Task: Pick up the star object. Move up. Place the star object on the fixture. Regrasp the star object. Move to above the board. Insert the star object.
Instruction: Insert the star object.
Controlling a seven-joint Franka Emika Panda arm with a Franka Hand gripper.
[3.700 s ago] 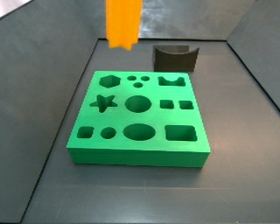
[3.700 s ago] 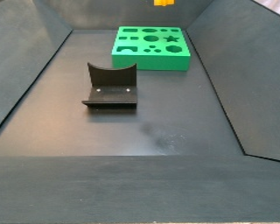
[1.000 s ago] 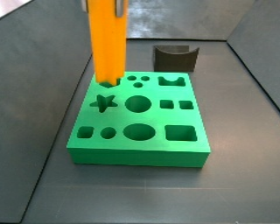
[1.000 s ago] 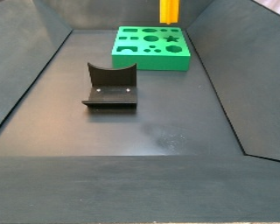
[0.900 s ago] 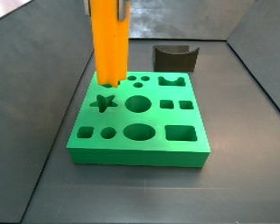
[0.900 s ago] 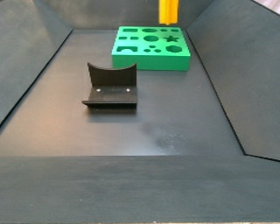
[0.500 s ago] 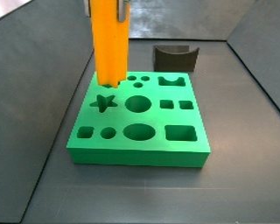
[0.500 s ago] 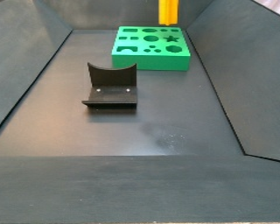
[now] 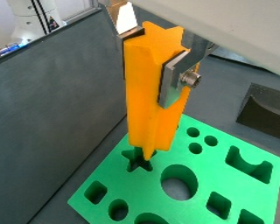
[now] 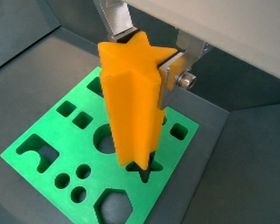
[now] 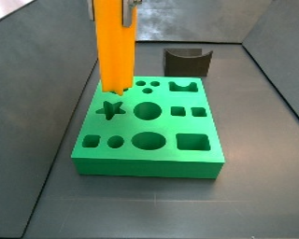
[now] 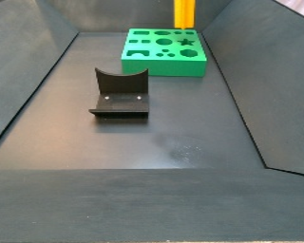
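Observation:
The star object [image 9: 149,105] is a long orange bar with a star-shaped section. It hangs upright in my gripper [image 9: 150,54], whose silver fingers [image 9: 174,77] are shut on its upper part. It shows in both wrist views [image 10: 130,105] and in both side views [image 11: 112,47] [image 12: 182,11]. Its lower end is right over the star-shaped hole [image 11: 109,110] of the green board [image 11: 146,166], still a few cm above the board's top face. In both wrist views the bar hides part of that hole [image 10: 139,164]. The tip has not entered yet.
The green board [image 12: 167,65] has several other cut-outs: circles, squares, a hexagon. The empty dark fixture [image 11: 187,62] stands behind the board; it also shows in a side view [image 12: 119,93]. Dark sloping walls [image 11: 40,56] ring the floor.
Since 3.7 s ago the gripper has come down with the star object, from high above to a few cm above the board's star hole. Over the last second it has barely moved.

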